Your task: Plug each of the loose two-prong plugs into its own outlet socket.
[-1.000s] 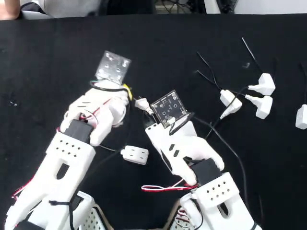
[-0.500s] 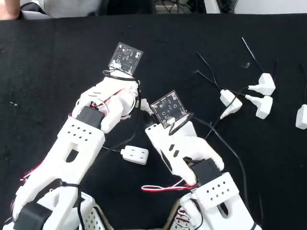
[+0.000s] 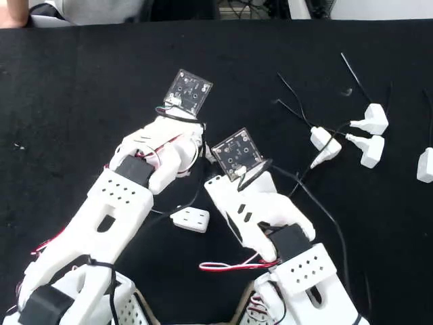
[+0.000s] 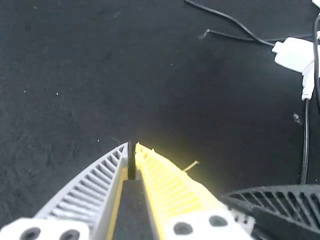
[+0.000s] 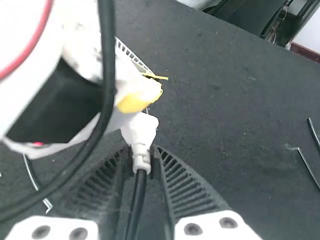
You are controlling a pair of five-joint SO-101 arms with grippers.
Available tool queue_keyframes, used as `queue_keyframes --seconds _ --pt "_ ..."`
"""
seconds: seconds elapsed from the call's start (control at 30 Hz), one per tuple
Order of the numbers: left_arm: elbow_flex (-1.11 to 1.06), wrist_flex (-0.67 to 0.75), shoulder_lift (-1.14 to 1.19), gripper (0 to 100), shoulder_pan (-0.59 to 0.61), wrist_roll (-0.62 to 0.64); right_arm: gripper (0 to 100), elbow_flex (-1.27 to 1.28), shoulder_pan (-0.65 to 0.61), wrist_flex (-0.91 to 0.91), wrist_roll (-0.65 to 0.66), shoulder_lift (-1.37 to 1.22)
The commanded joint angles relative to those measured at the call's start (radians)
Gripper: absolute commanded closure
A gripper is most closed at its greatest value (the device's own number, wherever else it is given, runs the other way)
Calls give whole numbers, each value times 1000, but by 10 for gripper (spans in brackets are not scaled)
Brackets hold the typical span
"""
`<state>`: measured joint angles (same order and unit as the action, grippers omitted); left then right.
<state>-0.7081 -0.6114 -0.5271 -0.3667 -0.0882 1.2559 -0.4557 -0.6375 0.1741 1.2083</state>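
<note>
Plug (image 5: 141, 131), white with black cable, pinched between the dark ribbed fingers of the right gripper (image 5: 141, 150), nose pointing away from the wrist. Near the plug's front end: the base of the yellow finger of the left gripper (image 5: 136, 95). Seen from the left wrist, left gripper (image 4: 131, 146) pressed together, with only a thin dark sliver between the tips, identity not discernible. Seen from above, both wrists close together mid-table, camera boards (image 3: 237, 153) uppermost. Outlet socket block (image 3: 190, 219) flat on the table between the two forearms, on the near side of the grippers, untouched. Well apart on the right arm's side: white plugs (image 3: 371, 120) clustered with thin black leads — one such plug (image 4: 296, 52) also at the edge of the left wrist view. Black matte table (image 3: 81, 81) throughout; dark furniture and cabling beyond its far edge.
</note>
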Motion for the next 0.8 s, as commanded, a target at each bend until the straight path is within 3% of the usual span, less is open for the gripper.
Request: queue_keyframes --seconds 0.0,0.4,0.53,0.77 --pt "-10 -6 -14 970 -7 8 988 -5 -8 -3 8 36" --pt "18 -6 -18 970 12 8 988 -5 -8 -3 8 36" --pt "1 -15 -115 970 125 9 988 -56 -3 -86 6 27" --pt "-104 -288 -338 970 334 6 988 -259 -6 -361 164 25"
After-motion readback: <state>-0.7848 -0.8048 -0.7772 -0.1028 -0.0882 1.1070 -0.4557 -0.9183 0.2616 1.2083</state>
